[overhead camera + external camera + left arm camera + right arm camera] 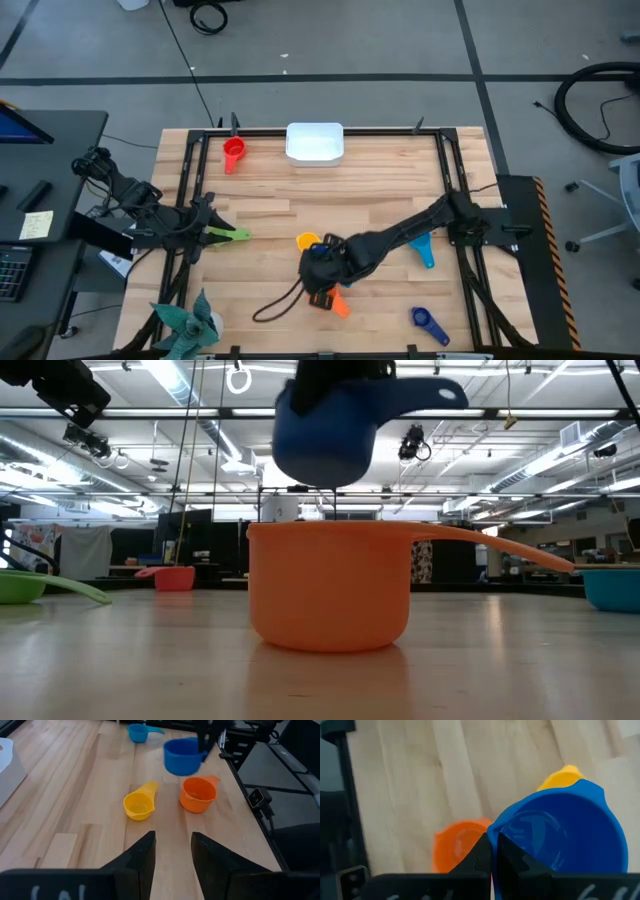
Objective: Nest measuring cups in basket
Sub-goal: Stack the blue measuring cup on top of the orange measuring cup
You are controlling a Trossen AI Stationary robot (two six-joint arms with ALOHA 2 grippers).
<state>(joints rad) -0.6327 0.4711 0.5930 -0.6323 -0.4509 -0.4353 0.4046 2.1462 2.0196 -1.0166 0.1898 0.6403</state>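
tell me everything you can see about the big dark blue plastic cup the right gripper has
The big dark blue plastic measuring cup is a round, smooth, glossy scoop with a short flat handle, empty inside. The right gripper is shut on its rim, holding it in the air, mouth up and roughly level, just above the orange plastic measuring cup on the wooden table. It touches nothing but the fingers. A yellow cup lies close by.

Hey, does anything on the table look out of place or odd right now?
Nothing damaged or spilled. The right pincer holds a blue cup in the air above the orange cup, while the white basket sits far across the table.
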